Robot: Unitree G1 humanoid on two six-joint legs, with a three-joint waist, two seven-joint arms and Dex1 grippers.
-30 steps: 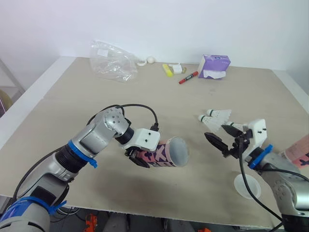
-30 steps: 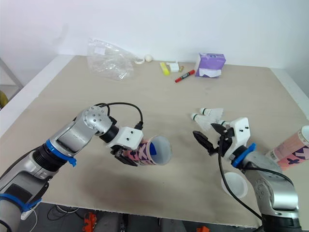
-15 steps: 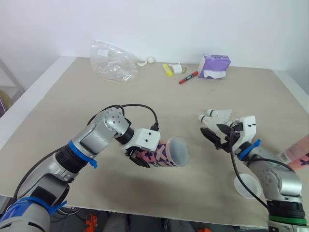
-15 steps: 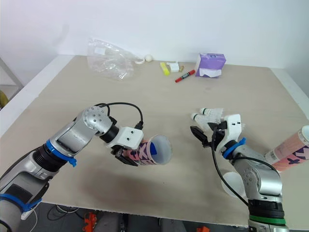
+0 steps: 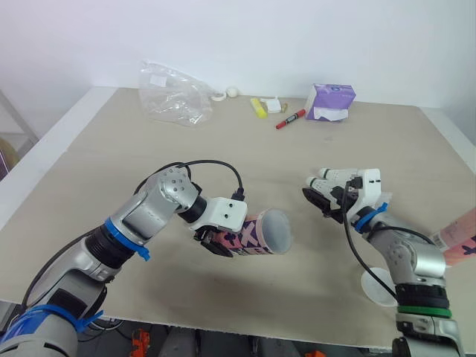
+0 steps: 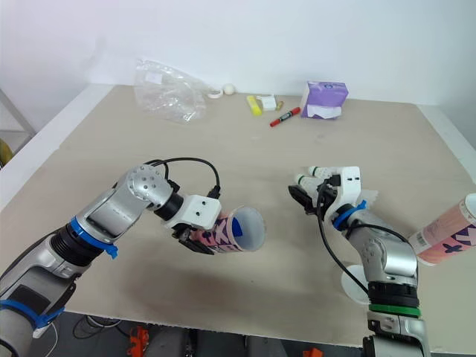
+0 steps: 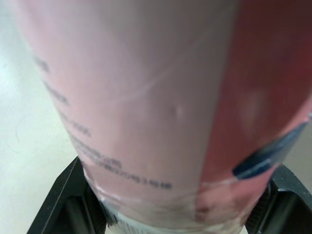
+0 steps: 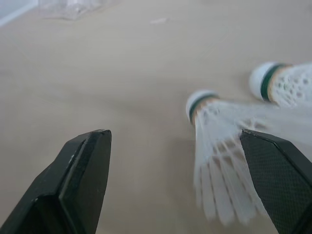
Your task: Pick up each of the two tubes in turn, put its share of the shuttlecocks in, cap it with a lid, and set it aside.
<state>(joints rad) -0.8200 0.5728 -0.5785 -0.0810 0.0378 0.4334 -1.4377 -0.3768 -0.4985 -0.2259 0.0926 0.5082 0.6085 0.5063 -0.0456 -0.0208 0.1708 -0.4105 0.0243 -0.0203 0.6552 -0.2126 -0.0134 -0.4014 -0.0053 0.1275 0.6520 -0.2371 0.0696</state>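
**Pink tube held ready, right gripper lining up on the shuttlecocks**

Pink patterned tube (image 5: 256, 234) is lifted off the table (image 5: 223, 156), lying roughly level, with its open mouth turned to the robot's right. Left gripper (image 5: 217, 243) is clamped round the tube's closed end, a finger on each side as the left wrist view shows.

Two shuttlecocks (image 5: 336, 175) lie on the table to the right of the tube's mouth and a little further out, side by side with their cork ends toward the tube. Right gripper (image 5: 320, 201) sits low, right over them. Its jaws are spread wide, gripping nothing, and the nearer shuttlecock (image 8: 214, 131) lies between the fingers in the right wrist view, untouched.

Second tube (image 6: 450, 234) is well to the right of the held one. A white lid (image 6: 353, 284) lies left of it and nearer the robot.

Step in hand, judged: the first tube's loading, picking a shuttlecock. Next move calls for closing on the nearer one, probably near the cork since the feathers crush easily, then carrying it cork-first into the tube's mouth.
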